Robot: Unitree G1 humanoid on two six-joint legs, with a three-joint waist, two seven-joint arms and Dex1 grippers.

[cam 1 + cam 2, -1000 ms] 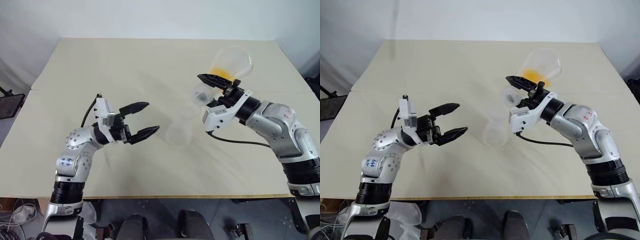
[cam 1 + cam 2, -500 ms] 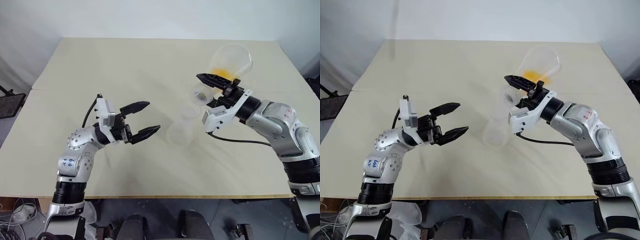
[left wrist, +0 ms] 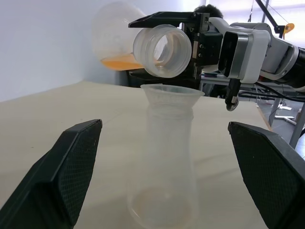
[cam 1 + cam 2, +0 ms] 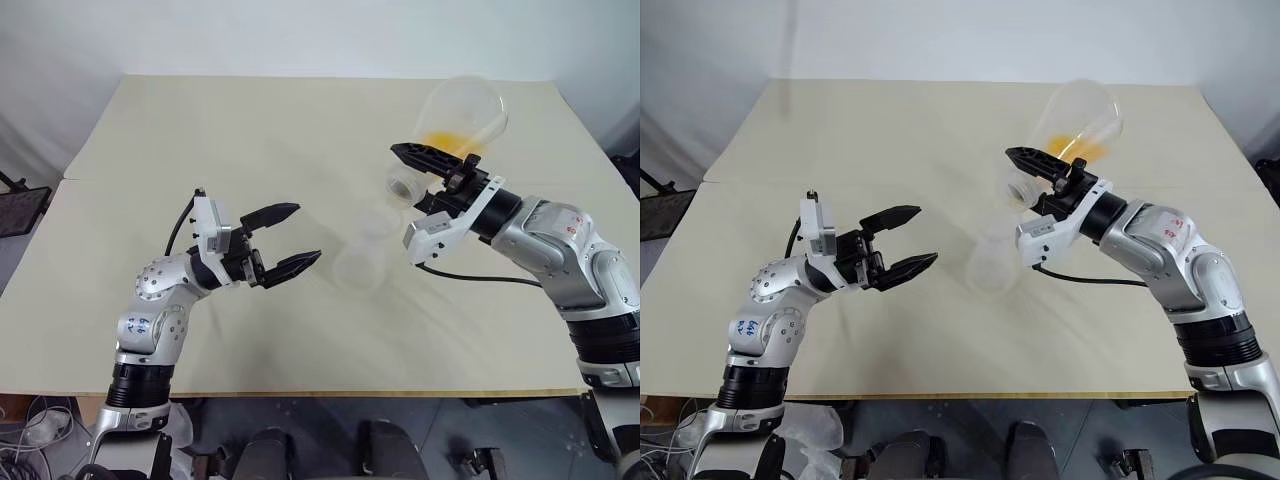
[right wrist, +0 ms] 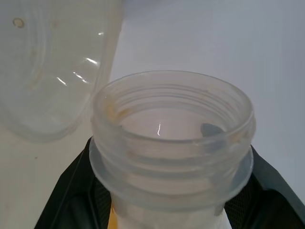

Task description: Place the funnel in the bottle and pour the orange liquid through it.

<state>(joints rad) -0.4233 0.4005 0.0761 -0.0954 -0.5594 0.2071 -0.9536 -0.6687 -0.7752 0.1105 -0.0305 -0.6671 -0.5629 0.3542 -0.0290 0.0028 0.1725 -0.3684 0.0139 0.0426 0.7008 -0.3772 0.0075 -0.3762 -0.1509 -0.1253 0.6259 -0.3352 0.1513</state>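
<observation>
The frosted bottle [image 4: 360, 264] stands on the table's middle with the clear funnel [image 3: 172, 95] seated in its neck. My right gripper [image 4: 418, 172] is shut on the neck of a clear flask [image 4: 464, 108], held tipped above and just right of the funnel. The flask's mouth [image 3: 162, 50] points down toward the funnel's rim. The orange liquid [image 4: 446, 139] pools in the flask's lower side, and no stream shows. My left gripper [image 4: 307, 233] hovers open to the left of the bottle, holding nothing.
The beige table [image 4: 250, 130] stretches wide on all sides, with its front edge close to my arms. A seam runs off its left side. A dark object [image 4: 18, 208] stands on the floor beyond the left edge.
My right wrist has rolled slightly, lifting the flask's base a little and tipping it more. The left gripper and the bottle have stayed put.
</observation>
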